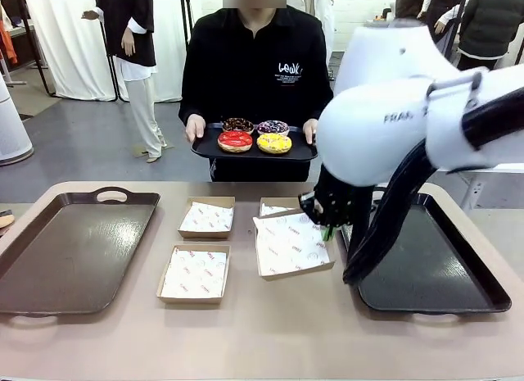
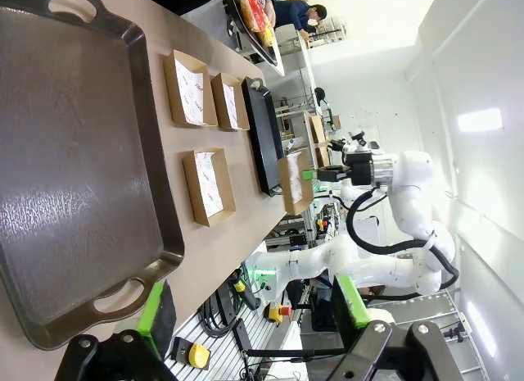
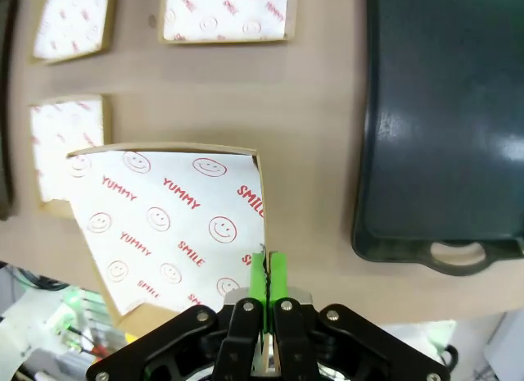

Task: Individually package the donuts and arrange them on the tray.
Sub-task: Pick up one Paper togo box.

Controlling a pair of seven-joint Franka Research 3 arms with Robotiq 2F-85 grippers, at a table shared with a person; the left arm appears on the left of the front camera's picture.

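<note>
Risk: R gripper (image 3: 268,270) pinches only one rim corner of box (image 3: 164,225), held tilted off table, so box may slip or shed its liner. L gripper (image 2: 250,311) hangs open by left tray (image 2: 74,151). Donuts (image 1: 254,135) sit on person's tray (image 1: 205,151), far side.

Front row: red donut (image 1: 235,140) left, yellow donut (image 1: 274,142) right. Back row: dark chocolate donut (image 1: 238,124), white-purple sprinkled donut (image 1: 273,127). All 4 lie flat, close together, on a black tray (image 1: 254,157) held aloft at the far side.
</note>
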